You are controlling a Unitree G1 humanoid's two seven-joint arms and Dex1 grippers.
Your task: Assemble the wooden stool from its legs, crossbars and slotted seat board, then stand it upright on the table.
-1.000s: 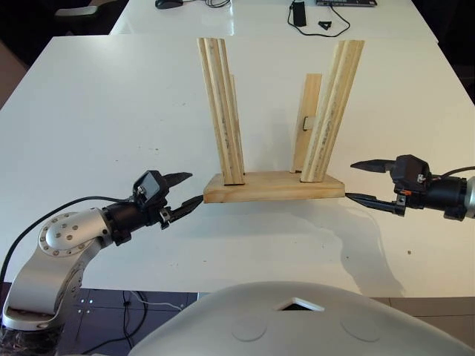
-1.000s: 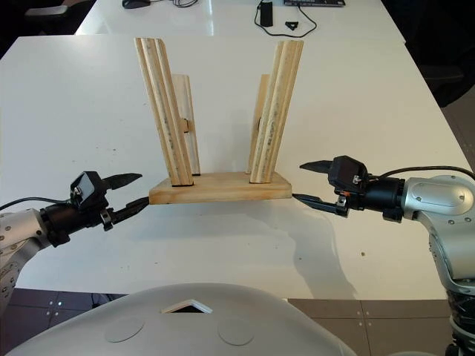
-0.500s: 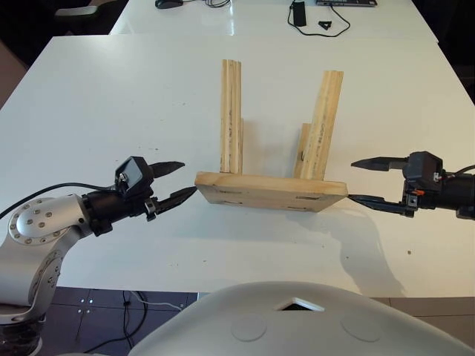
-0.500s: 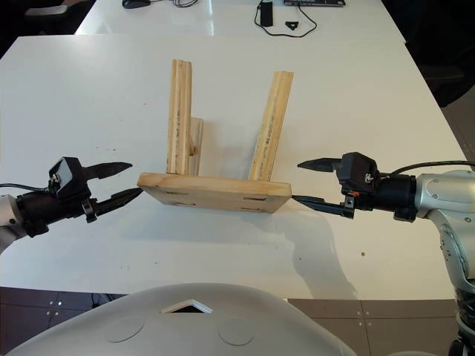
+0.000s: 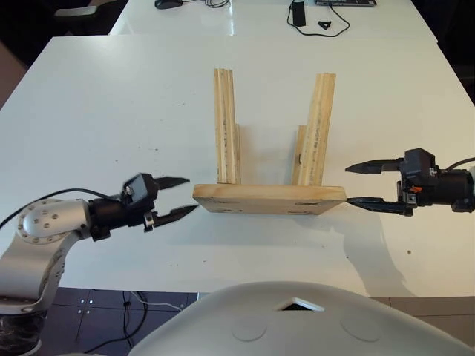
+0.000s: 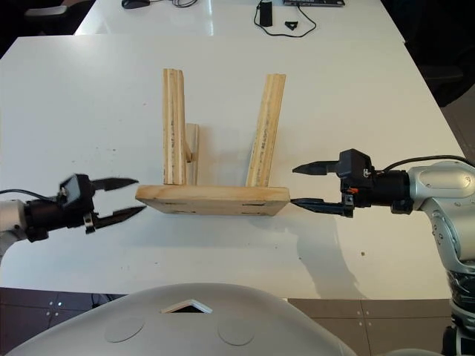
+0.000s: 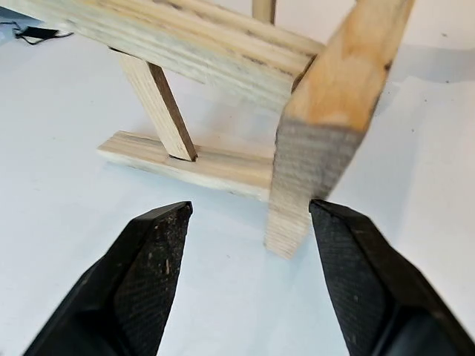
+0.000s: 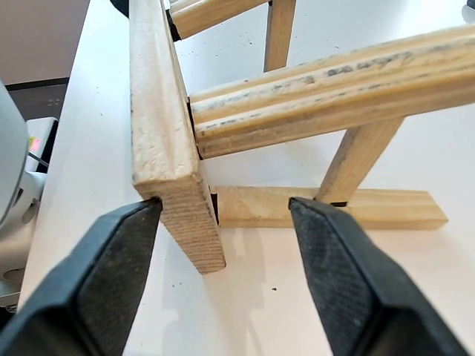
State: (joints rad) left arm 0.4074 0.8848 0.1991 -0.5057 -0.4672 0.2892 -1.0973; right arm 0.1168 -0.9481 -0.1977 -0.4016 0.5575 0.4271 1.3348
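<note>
The wooden stool lies on its side on the white table. Its seat board [image 5: 269,199] stands on edge, slotted face toward me. The legs [image 5: 225,126] point away along the tabletop, joined by crossbars [image 7: 159,104]. My left gripper [image 5: 181,196] is open just off the board's left end, which shows between its fingers [image 7: 152,259] in the left wrist view. My right gripper [image 5: 348,185] is open at the board's right end [image 8: 159,111], its lower fingertip close to or touching the wood.
The table's [image 5: 96,111] front edge runs just below both arms. A second table behind carries a black box with cables [image 5: 299,12] and a dark object [image 5: 169,4]. Open tabletop lies on both sides of the stool.
The stool went from seat-down with legs pointing up to lying on its side, legs pointing away. Both grippers stayed open at the board's ends; the left one drew back slightly.
</note>
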